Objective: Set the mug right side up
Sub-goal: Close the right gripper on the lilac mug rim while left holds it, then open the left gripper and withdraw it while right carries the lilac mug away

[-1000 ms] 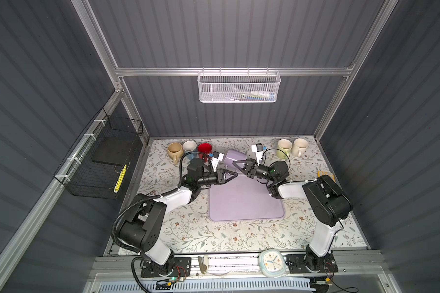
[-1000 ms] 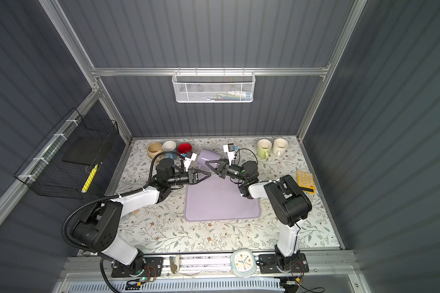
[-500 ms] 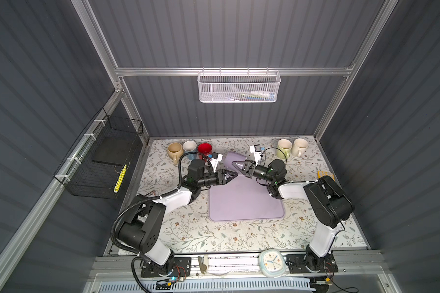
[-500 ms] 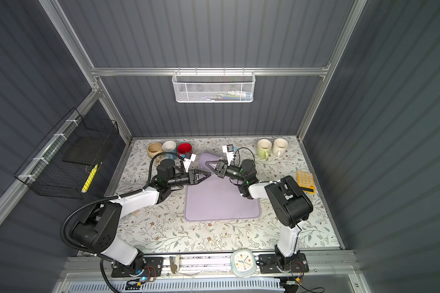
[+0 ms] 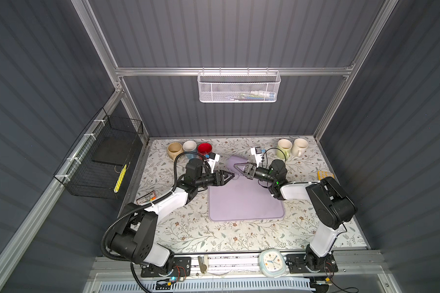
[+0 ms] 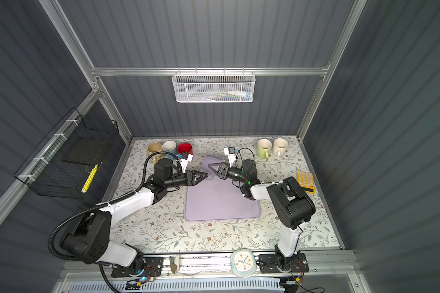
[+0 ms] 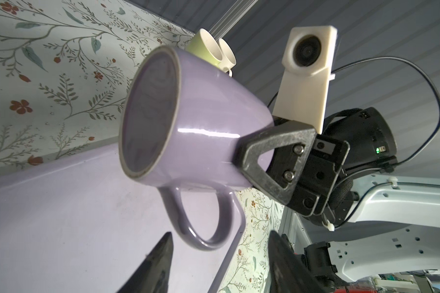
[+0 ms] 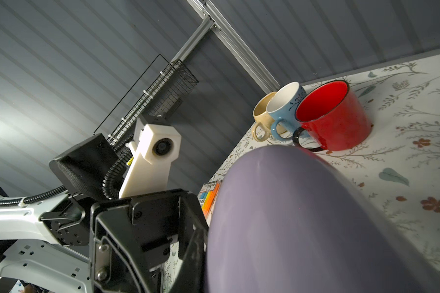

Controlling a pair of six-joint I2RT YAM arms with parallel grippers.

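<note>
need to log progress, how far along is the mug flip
Done: the purple mug looks lifted off the lilac mat, gripped at its rim end by the shut right hand. In hand: it lies about sideways, base facing the open left hand, handle hanging down. Left: tip it on until the opening faces up, set it on the mat, release.

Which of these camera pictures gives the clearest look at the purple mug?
The left wrist view: the purple mug fills it, tilted, with body and handle plain. In both top views it is small and partly covered. The right wrist view shows only a blurred side.
</note>
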